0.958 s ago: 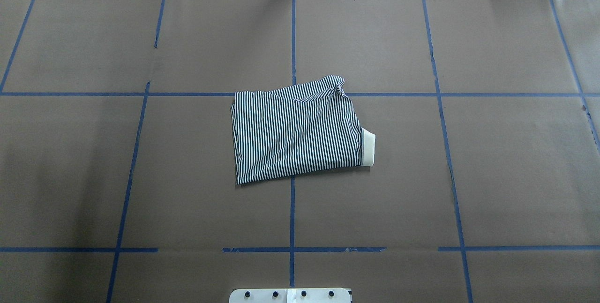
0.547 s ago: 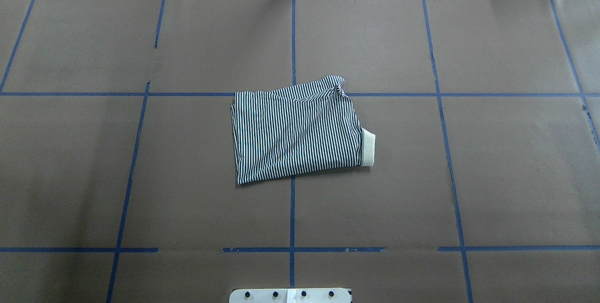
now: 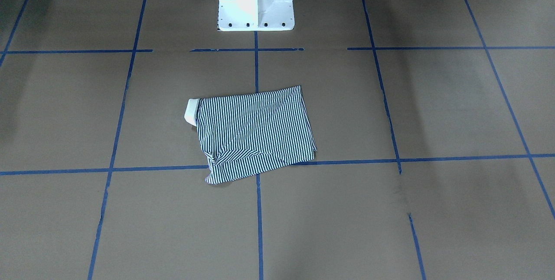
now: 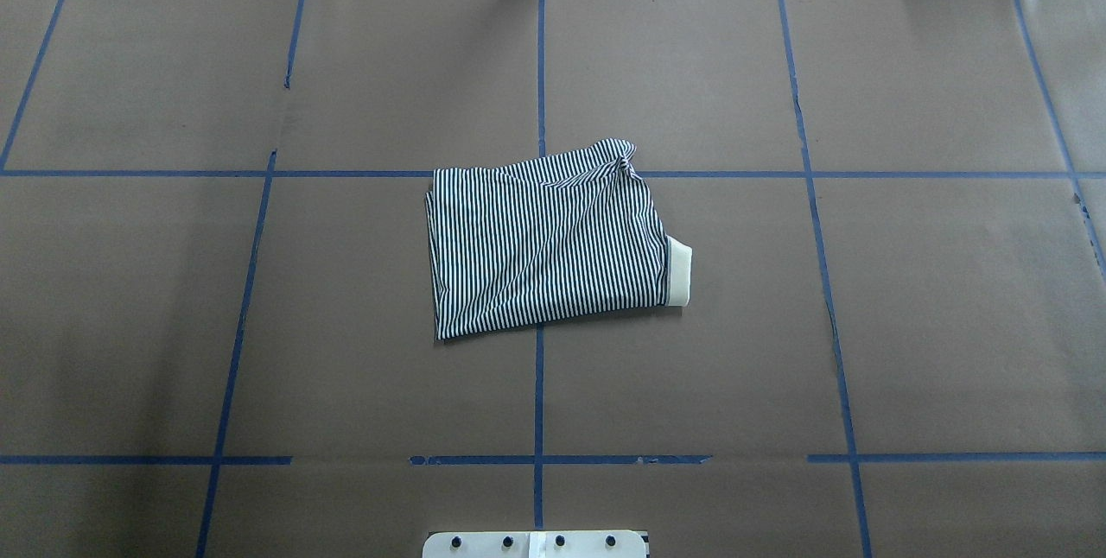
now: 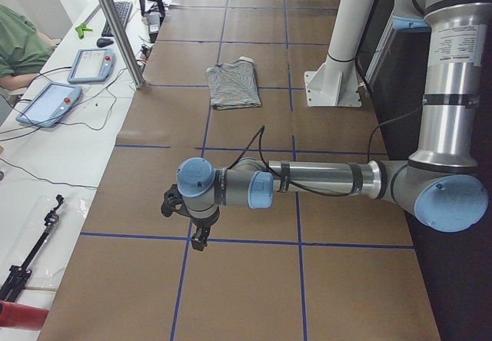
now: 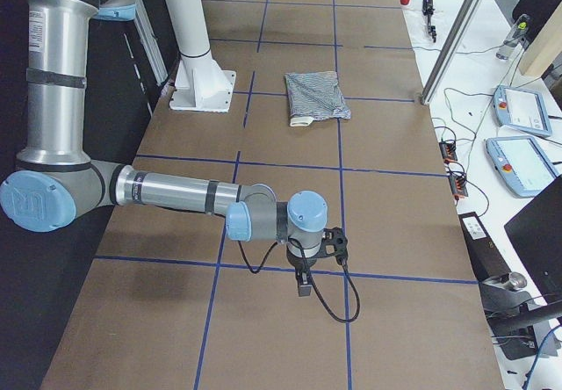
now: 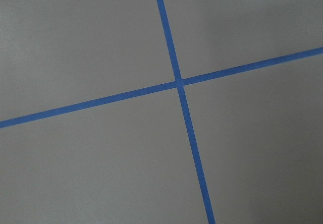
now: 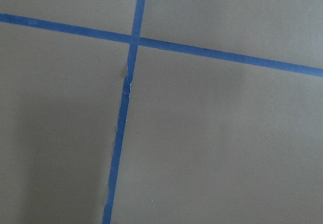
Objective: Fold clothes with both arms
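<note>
currently: polo shirt (image 4: 549, 243), folded compact, mid-worktop (image 4: 950, 325), collar (image 4: 680, 275) at robot's right. left end effector (image 5: 198, 237) and right end effector (image 6: 303, 285) well apart from it; whether apart or together, cannot tell. advised: leave fold undisturbed.

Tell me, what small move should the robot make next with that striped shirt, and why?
Probably swing the right gripper toward the puckered far corner of the navy-and-white striped polo shirt, to flatten it. The shirt lies folded in a compact block at mid-table, its cream collar poking out on the robot's right; the far corner alone looks bunched. It and the left gripper hang far off.
</note>
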